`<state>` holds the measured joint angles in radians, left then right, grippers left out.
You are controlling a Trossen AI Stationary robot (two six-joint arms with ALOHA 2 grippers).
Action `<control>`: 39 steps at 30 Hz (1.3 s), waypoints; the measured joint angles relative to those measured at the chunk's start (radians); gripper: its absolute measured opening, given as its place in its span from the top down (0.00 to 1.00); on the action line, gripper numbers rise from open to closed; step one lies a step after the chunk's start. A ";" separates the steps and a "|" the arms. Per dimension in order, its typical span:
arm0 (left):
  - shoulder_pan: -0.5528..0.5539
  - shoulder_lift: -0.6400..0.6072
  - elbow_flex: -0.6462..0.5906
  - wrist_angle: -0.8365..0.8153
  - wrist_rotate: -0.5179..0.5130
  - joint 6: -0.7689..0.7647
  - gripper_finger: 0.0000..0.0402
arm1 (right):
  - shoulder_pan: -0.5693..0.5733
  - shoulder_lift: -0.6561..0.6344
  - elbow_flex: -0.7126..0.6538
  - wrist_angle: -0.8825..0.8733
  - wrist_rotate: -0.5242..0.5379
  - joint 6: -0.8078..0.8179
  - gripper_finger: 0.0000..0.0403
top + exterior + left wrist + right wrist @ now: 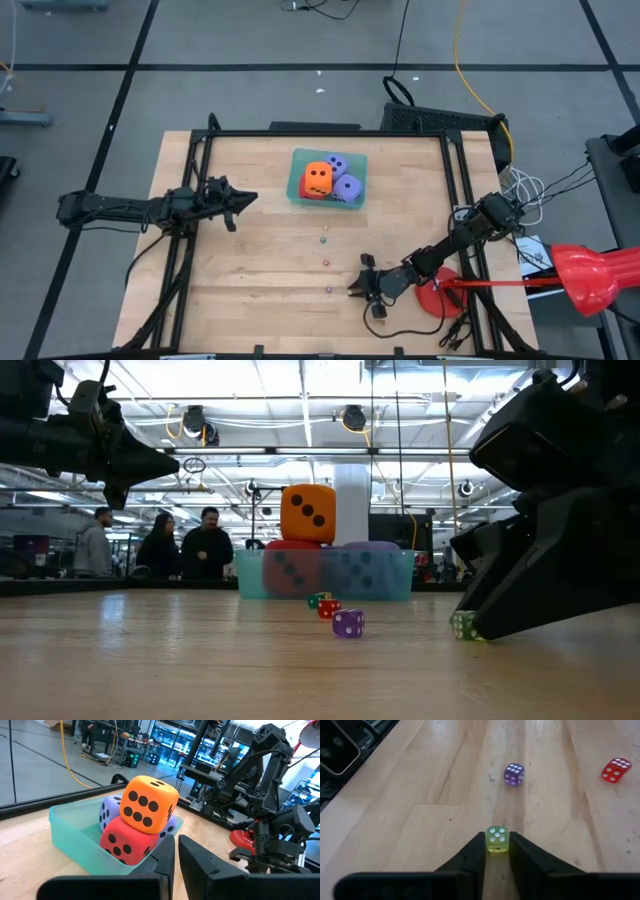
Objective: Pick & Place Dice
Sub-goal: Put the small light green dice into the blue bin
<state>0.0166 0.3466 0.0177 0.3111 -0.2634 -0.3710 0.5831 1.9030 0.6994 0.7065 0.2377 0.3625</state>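
Tub wall (250,575) blurs the lower big dice. Right gripper (497,851) low on table near front edge, fingers pinching small green die (496,839). Left gripper (236,203) hovers left of tub, fingers pressed together.

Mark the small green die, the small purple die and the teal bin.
small green die (496,839), right wrist view, its top face between the right gripper's fingers.
small purple die (514,774), right wrist view, top face.
teal bin (67,832), left wrist view, near wall.
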 joint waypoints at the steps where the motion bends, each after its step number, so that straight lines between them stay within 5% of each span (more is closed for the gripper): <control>1: 0.000 0.000 0.000 0.000 0.000 0.000 0.92 | 0.000 0.001 0.000 0.005 -0.004 -0.004 0.81; 7: 0.000 0.000 0.000 0.000 0.000 0.000 0.92 | 0.002 0.001 -0.001 0.036 -0.024 -0.043 0.91; 18: 0.000 0.000 0.000 0.000 0.000 0.000 0.92 | -0.030 -0.057 -0.002 0.106 -0.030 -0.111 0.88; 25: 0.000 0.000 0.000 0.000 0.000 0.000 0.92 | -0.095 -0.325 -0.030 0.069 -0.113 -0.246 0.89; 39: 0.000 0.000 0.000 0.000 0.000 0.000 0.92 | -0.344 -0.938 -0.050 -0.406 -0.112 -0.377 0.88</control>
<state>0.0164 0.3462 0.0177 0.3115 -0.2630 -0.3708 0.2387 0.9654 0.6495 0.3002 0.1257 -0.0143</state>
